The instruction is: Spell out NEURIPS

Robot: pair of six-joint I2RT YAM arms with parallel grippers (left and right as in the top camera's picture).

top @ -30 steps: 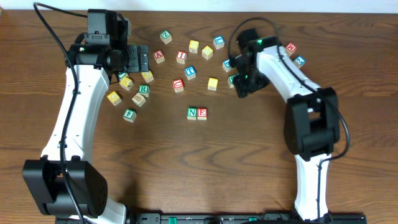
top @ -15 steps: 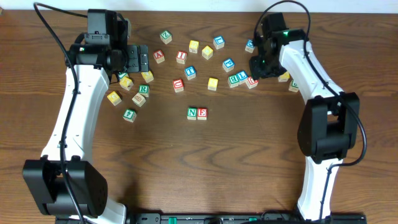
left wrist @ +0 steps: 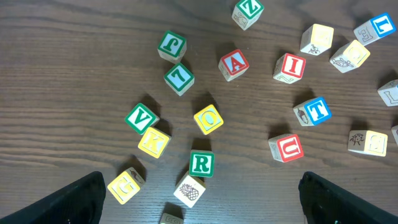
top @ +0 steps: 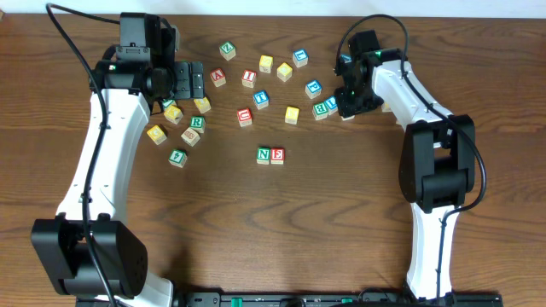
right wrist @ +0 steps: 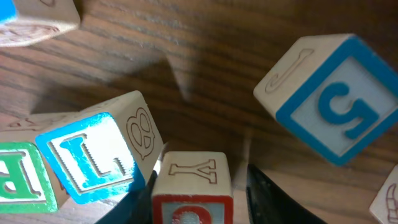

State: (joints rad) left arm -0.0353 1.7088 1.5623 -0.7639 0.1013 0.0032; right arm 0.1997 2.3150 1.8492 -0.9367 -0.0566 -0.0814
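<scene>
The green N [top: 264,154] and red E [top: 277,155] blocks stand side by side at the table's middle. The red U [top: 245,117] [left wrist: 286,147], green R [top: 197,123] [left wrist: 201,163] and red I [top: 248,76] [left wrist: 290,67] blocks lie loose. My left gripper [top: 189,81] [left wrist: 202,208] is open and empty above the left cluster. My right gripper [top: 348,104] [right wrist: 199,186] is open around a red-framed block with a Y on its side [right wrist: 191,180]; a gap shows at the right finger. A blue S block [right wrist: 329,106] lies just beyond.
A blue L block [right wrist: 93,155] and a green-lettered block [right wrist: 18,174] touch the left of my right fingers. Yellow G [left wrist: 126,183], K [left wrist: 153,142], O [left wrist: 208,119] and green V [left wrist: 141,118] blocks crowd the left. More blocks [top: 284,71] lie along the far side.
My right arm swung out to the right, then came back left and down over the blocks beside the L. Several blocks on the right side were covered or uncovered by the arm. The left arm has not moved.
</scene>
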